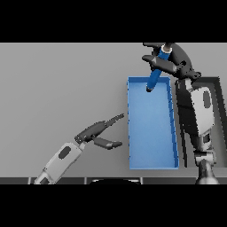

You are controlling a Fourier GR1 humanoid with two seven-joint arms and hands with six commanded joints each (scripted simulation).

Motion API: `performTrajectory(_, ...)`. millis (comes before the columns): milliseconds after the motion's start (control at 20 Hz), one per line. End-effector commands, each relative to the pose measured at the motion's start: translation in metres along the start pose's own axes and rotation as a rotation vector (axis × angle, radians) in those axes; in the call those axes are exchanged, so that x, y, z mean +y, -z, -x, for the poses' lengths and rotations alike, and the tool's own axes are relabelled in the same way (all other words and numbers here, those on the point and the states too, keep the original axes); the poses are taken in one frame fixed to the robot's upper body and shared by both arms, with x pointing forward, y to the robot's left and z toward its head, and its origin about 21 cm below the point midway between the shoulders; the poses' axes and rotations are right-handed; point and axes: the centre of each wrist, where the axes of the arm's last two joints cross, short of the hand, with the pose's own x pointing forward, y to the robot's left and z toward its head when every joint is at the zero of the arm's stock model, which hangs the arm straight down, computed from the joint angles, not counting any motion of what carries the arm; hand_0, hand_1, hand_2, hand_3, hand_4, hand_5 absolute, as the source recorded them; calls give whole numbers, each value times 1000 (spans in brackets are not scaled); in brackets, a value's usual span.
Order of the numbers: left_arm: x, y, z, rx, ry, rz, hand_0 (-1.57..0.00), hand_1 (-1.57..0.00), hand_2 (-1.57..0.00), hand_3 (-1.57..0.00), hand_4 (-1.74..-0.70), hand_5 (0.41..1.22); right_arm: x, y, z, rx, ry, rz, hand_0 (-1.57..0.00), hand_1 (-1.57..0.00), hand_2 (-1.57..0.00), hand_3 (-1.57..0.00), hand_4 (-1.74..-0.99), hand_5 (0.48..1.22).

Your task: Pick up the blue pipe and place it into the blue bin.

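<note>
- One pipe [156, 71], clamped in the right hand [170, 62], hangs tilted over the bin's [150, 166] far rim.
- Release risk: the pipe may tip outward onto the tabletop [62, 88].
- Left hand [99, 133]: fingers apart, idle beside the bin.

The dark curled fingers of the right hand [170, 60] cover the middle of the slim blue cylindrical pipe [154, 80], and its white and grey forearm hides part of a dark tray [216, 111] beside the bin.
</note>
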Motion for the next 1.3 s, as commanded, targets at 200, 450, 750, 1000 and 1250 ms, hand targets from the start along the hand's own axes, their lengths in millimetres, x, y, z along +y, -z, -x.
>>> performTrajectory(200, 0, -3, 0, -10, -16, 2, 1, 1, 1, 1, -887, 470, -6, -22, 58, 233, 59, 127, -1571, -1571, -1571, -1571, -1741, 1120)
performTrajectory(450, -6, 0, -3, -14, -12, 3, 1, 1, 1, 1, -882, 464, -13, -45, 110, 459, 71, 185, -1571, -1571, -1571, -1571, -1655, 1124)
performTrajectory(750, -4, -3, -1, -2, -16, 2, 1, 1, 1, 1, -885, 454, -12, -55, 161, 768, 83, 228, -1045, -933, -891, -718, -1455, 1164)
performTrajectory(1000, -4, -3, -2, -7, -15, -5, 1, 1, 1, 1, -891, 452, -11, -55, 159, 895, -52, 162, -342, -305, -291, -234, -1208, 1028)
performTrajectory(1250, -4, -1, -3, -17, -19, -2, 1, 1, 1, 1, -899, 450, -4, -54, 176, 899, -257, 120, -111, -99, -95, -76, -1125, 821)
